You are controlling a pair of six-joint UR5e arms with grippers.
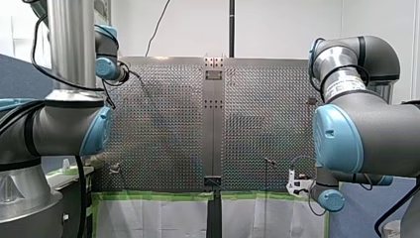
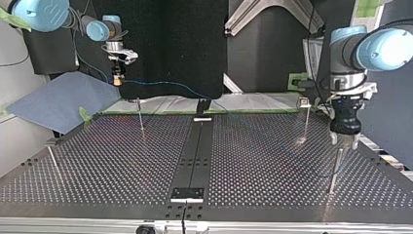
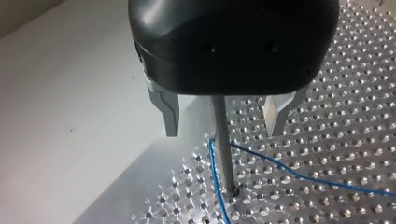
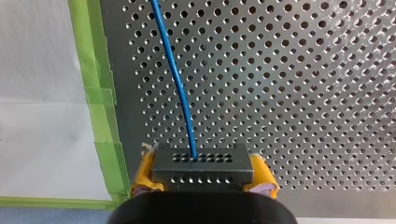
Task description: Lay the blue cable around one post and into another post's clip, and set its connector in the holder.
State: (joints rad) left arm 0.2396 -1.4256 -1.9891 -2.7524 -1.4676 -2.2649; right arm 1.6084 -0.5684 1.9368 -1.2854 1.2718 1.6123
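Front view: both arms flank the perforated surface point(image 1: 163, 129), and neither tool reads clearly here. Top view: the right tool point(image 2: 117, 80) is raised well above the surface. The blue cable point(image 2: 165, 84) sags away from it and runs faintly toward the left tool point(image 2: 345, 142), which hangs just over a thin post point(image 2: 334, 170). A second post point(image 2: 306, 117), with a small clip on top, stands near the left tool and beyond it. Left wrist view: the metal fingers are spread wide and grip nothing, with the post rising between them. The cable bends round the post's foot and trails off past one finger. Right wrist view: yellow pads point(image 4: 261, 179) are pinched on the dark grey connector point(image 4: 203, 163), and the cable leaves straight ahead of the tool. Judgement: the wrap looks made and the clip comes next. The right tool should carry the connector under light, even tension so the bend does not ride up the post. It should lower the line into the clip from above, without jerks. The holder cannot be picked out with certainty.
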